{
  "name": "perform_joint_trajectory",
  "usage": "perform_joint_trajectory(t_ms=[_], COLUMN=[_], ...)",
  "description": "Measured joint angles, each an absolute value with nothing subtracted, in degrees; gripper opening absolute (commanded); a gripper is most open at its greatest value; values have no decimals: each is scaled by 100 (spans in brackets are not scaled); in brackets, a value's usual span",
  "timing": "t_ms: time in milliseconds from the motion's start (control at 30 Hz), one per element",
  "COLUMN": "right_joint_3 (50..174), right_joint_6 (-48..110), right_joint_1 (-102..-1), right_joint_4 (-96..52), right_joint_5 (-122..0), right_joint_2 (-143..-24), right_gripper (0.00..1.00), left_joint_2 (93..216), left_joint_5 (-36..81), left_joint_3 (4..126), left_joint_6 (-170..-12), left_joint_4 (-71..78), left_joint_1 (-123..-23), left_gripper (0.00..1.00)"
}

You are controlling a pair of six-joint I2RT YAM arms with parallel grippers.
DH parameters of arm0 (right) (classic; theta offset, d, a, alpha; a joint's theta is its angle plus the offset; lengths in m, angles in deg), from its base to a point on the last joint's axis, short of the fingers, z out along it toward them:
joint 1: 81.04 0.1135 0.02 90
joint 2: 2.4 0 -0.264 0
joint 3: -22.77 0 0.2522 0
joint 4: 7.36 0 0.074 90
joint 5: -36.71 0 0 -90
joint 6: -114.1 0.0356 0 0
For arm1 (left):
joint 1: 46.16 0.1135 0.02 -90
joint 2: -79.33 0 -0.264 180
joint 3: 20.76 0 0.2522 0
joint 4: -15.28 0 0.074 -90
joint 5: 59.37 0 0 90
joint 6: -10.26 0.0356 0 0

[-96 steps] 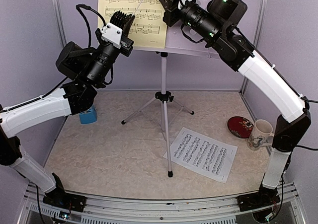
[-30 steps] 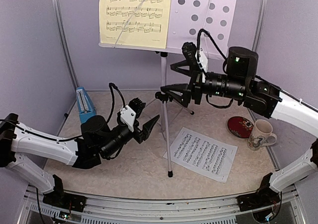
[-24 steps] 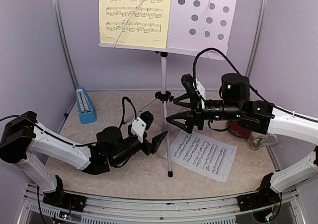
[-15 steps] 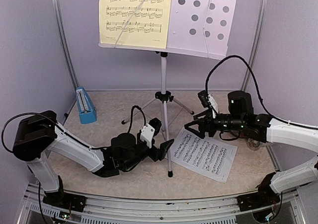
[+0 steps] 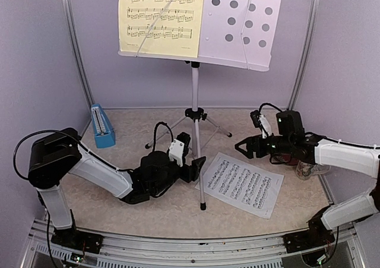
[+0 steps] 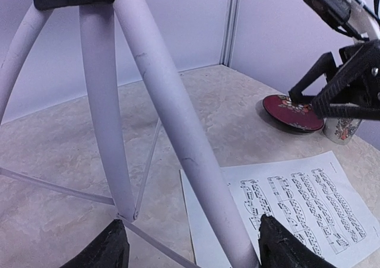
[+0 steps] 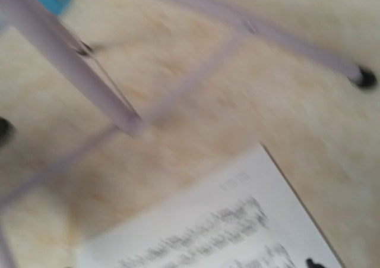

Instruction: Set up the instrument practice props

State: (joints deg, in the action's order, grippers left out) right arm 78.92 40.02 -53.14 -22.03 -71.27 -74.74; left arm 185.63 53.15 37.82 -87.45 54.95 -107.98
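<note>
Straddling the near leg of the stand, the left gripper has its fingers spread wide, one on each side of the tube, and grips nothing. Whether the right-hand finger touches the leg cannot be told. In the top view this gripper sits low over the table, at 6 o'clock from the tripod hub.

The right gripper is also parted and empty. It hangs at 4 o'clock from the hub, just above the far edge of the white sheet. The right wrist view is blurred and shows just the tips of its fingers.

The white sheet lies flat on the table at 5 o'clock from the hub, with its left edge just beside the straddled leg. The yellow sheet rests on the left half of the stand's perforated desk, at 12 o'clock, under a thin wire. The right half of the desk is bare.

The metronome stands upright at 9 o'clock, well apart from both grippers. Behind the right arm, near 4 o'clock, are the disc and the mug, close together.
</note>
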Motion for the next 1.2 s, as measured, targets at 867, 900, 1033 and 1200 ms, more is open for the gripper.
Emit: perform_joint_trajectory(t_ms=[867,900,1033,1200], right_joint_3=[7405,7370,7177,7131], right_joint_6=[5910,6054,6616,7254], right_joint_1=[-6164,-6138,-6083,-6077], right_joint_4=[-3571,-3687,-4096,-4620], right_joint_5=[-5466,-5306,-4670,-3925], right_joint_2=[-7308,-7242,-7002,-7175], right_gripper=[75,76,82,83], left_joint_2=[18729,18729,18729,18729], left_joint_5=[4937,4937,4955,4976], left_joint_3=[4042,4042,4042,4077], left_joint_6=[-8710,-8703,-8677,-8622], left_joint_4=[5462,5464,5464,5434], left_joint_1=[-10374,-10376,-10385,-10394], left_gripper=[72,72,72,72])
